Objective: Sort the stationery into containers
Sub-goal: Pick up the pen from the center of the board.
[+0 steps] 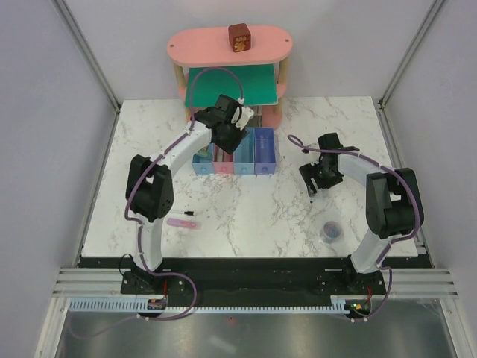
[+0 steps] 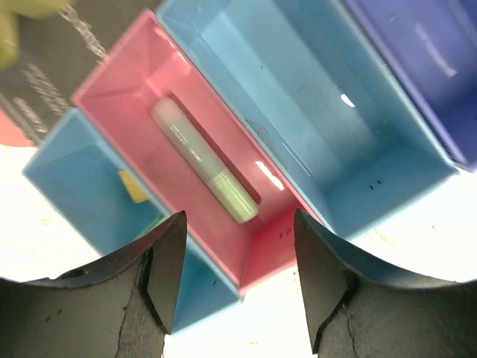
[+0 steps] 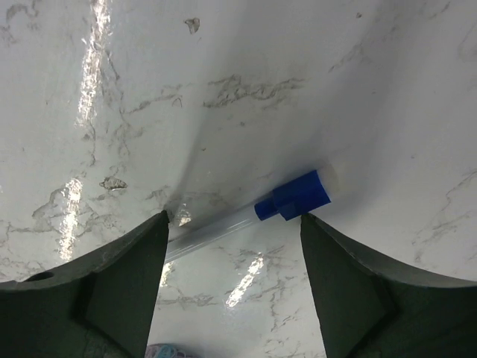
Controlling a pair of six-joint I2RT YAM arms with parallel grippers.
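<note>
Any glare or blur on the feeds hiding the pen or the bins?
Right wrist: glare streaks on the white marble table, soft shadow over the white pen with blue cap. Left wrist: table blown out white, small highlights in the pink plastic bin, mint-green marker inside sharp. Top external: even light.

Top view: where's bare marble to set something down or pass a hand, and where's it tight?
Free: the centre of the table, between the bins, pink stick and roll; also the back right corner beside the shelf unit. Crowded: over the bins under the left gripper, and around the white pen that the right gripper straddles.
</note>
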